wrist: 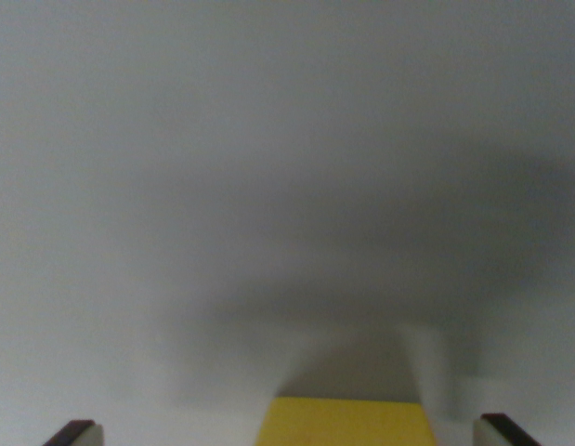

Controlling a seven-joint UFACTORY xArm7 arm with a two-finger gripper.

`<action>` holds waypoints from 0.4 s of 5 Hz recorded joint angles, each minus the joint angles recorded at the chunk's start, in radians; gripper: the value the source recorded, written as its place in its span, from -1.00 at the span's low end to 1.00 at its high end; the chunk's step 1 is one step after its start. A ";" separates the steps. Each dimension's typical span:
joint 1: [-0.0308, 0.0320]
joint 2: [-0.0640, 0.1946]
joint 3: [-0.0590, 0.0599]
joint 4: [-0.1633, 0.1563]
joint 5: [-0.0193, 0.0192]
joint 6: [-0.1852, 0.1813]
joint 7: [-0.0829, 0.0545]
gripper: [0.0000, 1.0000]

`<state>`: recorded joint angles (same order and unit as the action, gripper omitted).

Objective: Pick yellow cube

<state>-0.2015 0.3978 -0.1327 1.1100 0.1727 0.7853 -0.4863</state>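
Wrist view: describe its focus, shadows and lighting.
In the wrist view the whole frame is soft and blurred; the pale surface shows no texture; a broad dark shadow spreads across the middle and right, deepening just above the yellow cube; lighting is dim and even, with no glare; the gripper fingertips at the bottom corners are cropped and fuzzy, standing apart on either side of the cube.

I cannot tell what sort of place I am in. My wrist view shows only a plain, pale grey surface (268, 139), blurred and crossed by soft shadows, with no edges, corners, walls or furnishings in sight. Such a bare, even surface could belong to a lab bench or a tabletop.
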 joint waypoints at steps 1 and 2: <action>-0.0061 0.013 -0.004 -0.012 0.0048 -0.022 -0.014 -1.00; -0.0061 0.013 -0.004 -0.012 0.0048 -0.022 -0.014 -1.00</action>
<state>-0.2076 0.4103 -0.1363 1.0976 0.1775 0.7630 -0.5005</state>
